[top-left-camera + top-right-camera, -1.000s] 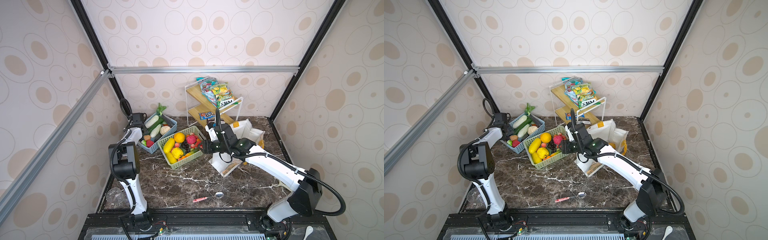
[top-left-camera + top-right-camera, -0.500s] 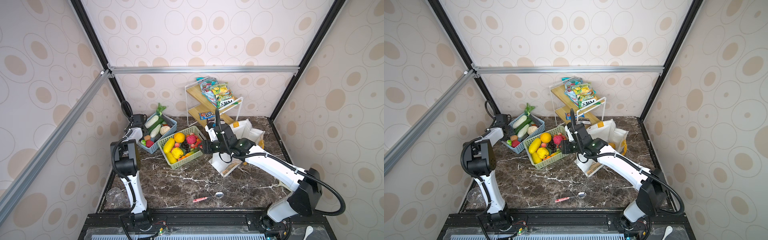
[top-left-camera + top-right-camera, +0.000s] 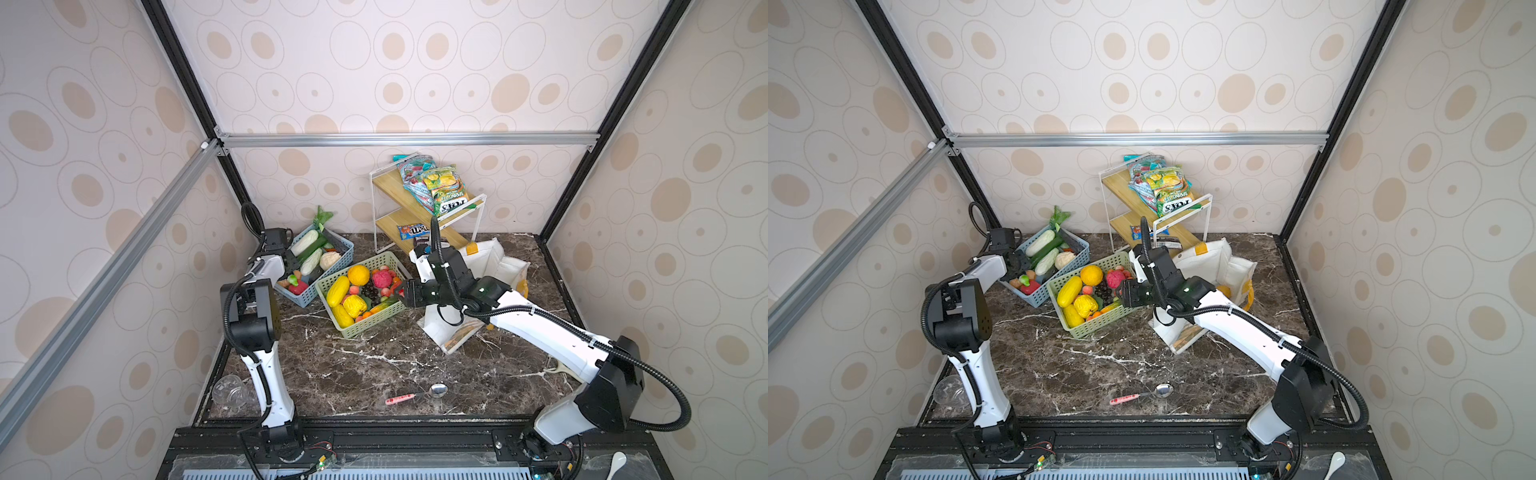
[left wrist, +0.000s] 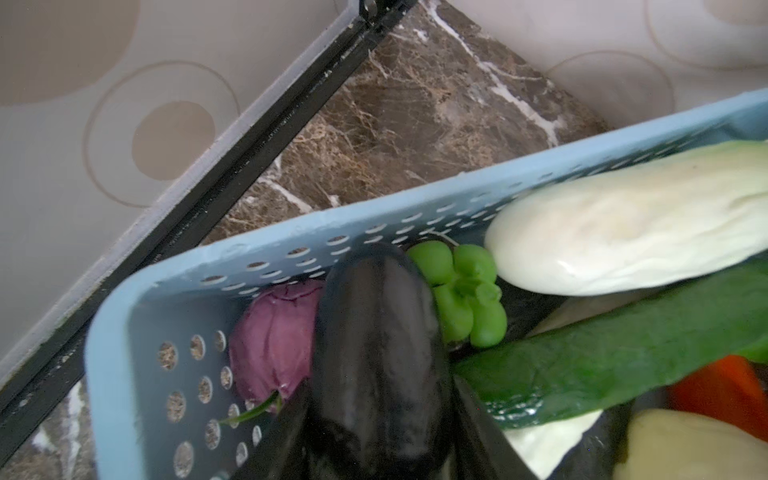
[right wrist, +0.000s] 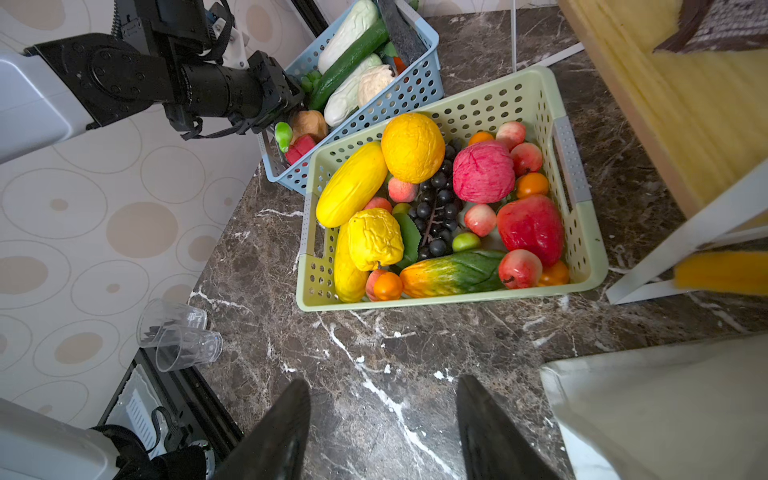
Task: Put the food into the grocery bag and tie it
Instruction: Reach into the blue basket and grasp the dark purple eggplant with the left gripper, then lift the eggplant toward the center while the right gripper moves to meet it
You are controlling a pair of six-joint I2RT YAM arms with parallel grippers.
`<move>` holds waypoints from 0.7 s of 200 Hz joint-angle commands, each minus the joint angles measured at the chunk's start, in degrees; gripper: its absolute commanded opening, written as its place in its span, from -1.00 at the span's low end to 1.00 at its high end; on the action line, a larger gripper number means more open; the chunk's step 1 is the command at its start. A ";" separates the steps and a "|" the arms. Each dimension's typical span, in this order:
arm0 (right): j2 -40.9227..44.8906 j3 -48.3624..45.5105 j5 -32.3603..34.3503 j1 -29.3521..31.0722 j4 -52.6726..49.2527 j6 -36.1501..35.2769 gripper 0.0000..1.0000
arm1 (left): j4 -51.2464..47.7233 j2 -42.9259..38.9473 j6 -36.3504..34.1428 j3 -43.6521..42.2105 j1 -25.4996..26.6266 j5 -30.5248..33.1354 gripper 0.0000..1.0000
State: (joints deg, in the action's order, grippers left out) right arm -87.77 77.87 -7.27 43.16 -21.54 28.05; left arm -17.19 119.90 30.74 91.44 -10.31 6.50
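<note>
Upside-down "SPRING…" on the green snack bag (image 3: 441, 187); "m&m" on the brown candy packet (image 3: 412, 230) below

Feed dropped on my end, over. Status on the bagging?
Left gripper clamped on eggplant in blue basket. Right gripper open, empty. Grocery bag behind right arm. Green basket between blue basket and bag.
</note>
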 commanded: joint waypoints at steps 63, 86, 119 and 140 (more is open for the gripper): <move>-0.42 0.71 0.72 0.81 0.54 0.69 0.17 | 1.05 -5.25 3.21 0.46 -0.59 -7.39 -0.03; -0.78 0.86 0.42 0.82 0.67 0.77 0.17 | 1.09 -5.91 2.88 0.42 -0.52 -7.22 -0.05; -0.83 0.74 0.15 1.01 0.70 0.77 0.16 | 0.40 -4.71 2.13 0.85 -0.53 -6.64 -0.10; -0.83 0.88 0.15 0.99 0.72 0.75 0.16 | 0.07 -3.48 1.88 1.15 -0.57 -6.26 -0.09</move>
State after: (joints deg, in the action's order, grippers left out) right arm -88.01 77.87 -7.29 43.57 -21.37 28.25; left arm -16.43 115.83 33.15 91.42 -10.31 -0.19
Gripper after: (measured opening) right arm 0.582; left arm 0.453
